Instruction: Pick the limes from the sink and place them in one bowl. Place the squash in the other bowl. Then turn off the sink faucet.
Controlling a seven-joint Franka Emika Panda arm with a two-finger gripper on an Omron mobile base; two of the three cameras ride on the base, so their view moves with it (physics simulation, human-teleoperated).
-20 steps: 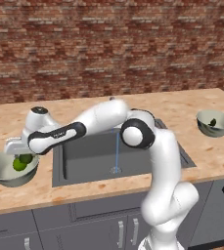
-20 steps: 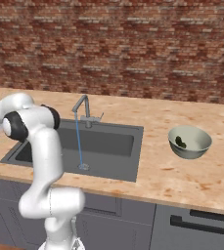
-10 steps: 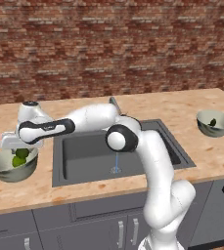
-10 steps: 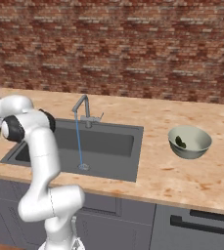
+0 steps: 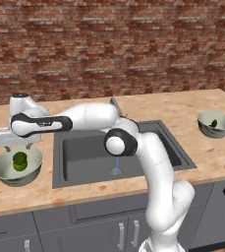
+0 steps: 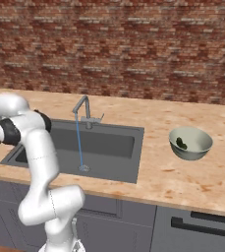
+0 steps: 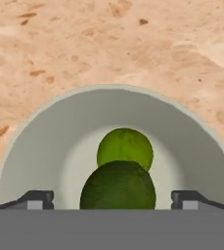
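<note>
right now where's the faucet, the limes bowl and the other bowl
sink faucet (image 6: 82, 105), right base view, on the angled spout
limes bowl (image 7: 50, 132), hand view, on its bare inner wall
other bowl (image 6: 198, 143), right base view, on its inner wall

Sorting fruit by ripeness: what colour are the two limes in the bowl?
Both limes green, one darker; hand view shows it best.

Glossy white rounded arm (image 5: 148, 162) segments, dark joint rings, small dark-tipped tool (image 7: 112, 199).

The sink (image 5: 116, 147) is viewed by both base cameras from the front, left and right, while the bowl (image 7: 45, 127) is viewed closely from above
</note>
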